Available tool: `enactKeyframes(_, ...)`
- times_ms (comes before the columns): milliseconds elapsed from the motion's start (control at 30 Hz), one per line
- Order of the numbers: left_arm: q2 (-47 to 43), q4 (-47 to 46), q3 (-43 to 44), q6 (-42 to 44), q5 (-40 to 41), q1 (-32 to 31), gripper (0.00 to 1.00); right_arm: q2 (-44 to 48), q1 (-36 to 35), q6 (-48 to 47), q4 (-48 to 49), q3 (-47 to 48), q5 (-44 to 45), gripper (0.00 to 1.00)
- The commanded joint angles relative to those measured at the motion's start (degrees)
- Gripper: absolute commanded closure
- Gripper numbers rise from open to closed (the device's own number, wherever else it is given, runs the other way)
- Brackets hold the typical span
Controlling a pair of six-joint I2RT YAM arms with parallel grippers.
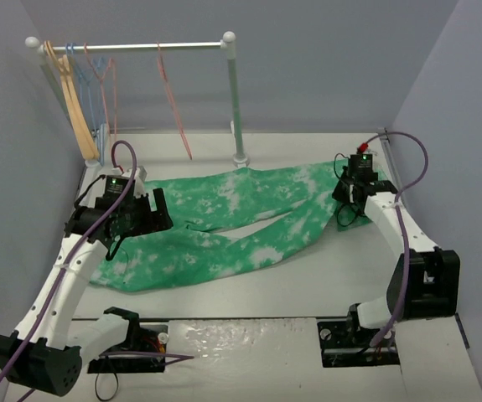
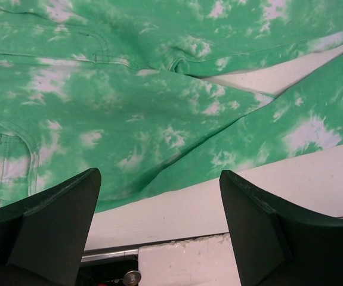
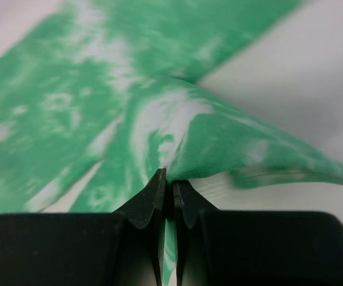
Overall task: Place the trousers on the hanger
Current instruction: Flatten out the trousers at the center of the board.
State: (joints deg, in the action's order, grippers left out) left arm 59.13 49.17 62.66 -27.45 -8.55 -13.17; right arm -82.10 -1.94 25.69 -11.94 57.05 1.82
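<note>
The right gripper [image 3: 166, 179] has its two fingers pressed together on a fold of the trousers [image 1: 232, 226]; the pinched cloth rises in a small ridge from the table [image 1: 308, 276], with a pleat running off to the right in the wrist view; from above, this gripper [image 1: 344, 209] sits at the right-hand end of the garment, where the leg ends lie. The left gripper [image 2: 159, 176] has its fingers [image 2: 58, 226] spread wide apart and holds nothing; it hangs over the waist end of the trousers, with a pocket seam and a belt loop showing at the left edge of its wrist view, and the crotch seam and the split between the two legs further up; in the top view this gripper [image 1: 126, 219] is above the left part of the cloth. The trousers lie spread across the middle of the table, waist to the left, legs running right and parting in a narrow wedge. The hanger [image 1: 173, 100] hangs by its hook from the white rail [image 1: 140, 47] at the back, on its own near the rail's middle, well apart from both grippers; the tan wooden hanger [image 1: 77, 117] and the light blue wire hangers [image 1: 90, 84] are bunched at the rail's left end.
</note>
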Motion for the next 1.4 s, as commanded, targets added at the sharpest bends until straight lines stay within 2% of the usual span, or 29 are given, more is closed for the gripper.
enactKeyframes(0,-0.69,-0.18,5.77,1.58,-0.8,-0.02,0.22,11.89,-15.16,-11.03,3.89,8.58,-5.97,1.0)
enactKeyframes(100,-0.35,-0.99,6.41,2.21,-0.85,-0.1,0.22,18.22,-21.57,-10.2,0.54,3.67,-7.16,0.97)
enactKeyframes(167,0.19,-1.45,6.51,2.31,-1.03,-0.1,0.22,23.2,-23.36,-4.26,-4.31,-1.93,-4.98,0.83)
enactKeyframes(233,0.77,-1.91,6.41,2.12,-1.61,-0.1,0.22,27.72,-24.35,3.25,-9.38,-8.05,-0.17,0.76)
enactKeyframes(267,1.04,-2.05,6.35,2.06,-1.95,-0.1,0.22,30.34,-24.42,9.14,-14.39,-10.81,4.9,0.58)
enactKeyframes(333,1.26,-2.24,5.83,1.86,-2.27,-0.17,0.22,34.11,-24.36,13.85,-21.44,-12.71,10.12,0.35)
enactKeyframes(433,1.51,-2.59,4.85,1.78,-2.43,-0.1,0.22,36.83,-24.34,20.16,-26.36,-11.62,16.33,0.02)
enactKeyframes(533,1.65,-3.32,3.67,1.4,-3.34,-0.22,0.22,34.23,-24.34,20.31,-26.33,-7.58,25.37,0.0)
enactKeyframes(567,1.6,-3.41,3.32,1.33,-3.38,-0.26,0.22,32.0,-24.36,18.85,-25.03,-6.06,25.6,0.0)
enactKeyframes(733,1.5,-4.23,1.53,1.05,-3.19,-0.16,0.22,14.9,-26.57,4.79,-14.01,5.4,21.75,0.01)
enactKeyframes(833,1.27,-3.56,0.73,0.98,-2.67,0.06,0.22,5.89,-32.85,-5.78,-7.9,12.85,22.05,0.03)
enactKeyframes(1000,-0.83,-0.07,1.33,1.7,0.38,0.78,0.22,-7.97,-41.28,-19.92,-3.5,26.32,22.55,0.06)
enactKeyframes(1233,-5.22,4.93,3.14,1.68,4.18,1.3,0.22,-24.8,-46.17,-28.57,1.6,35.63,22.35,0.09)
enactKeyframes(1367,-7.68,7.25,3.52,1.19,5.85,1.39,0.22,-32.35,-47.53,-31.57,3.17,39.26,20.92,0.17)
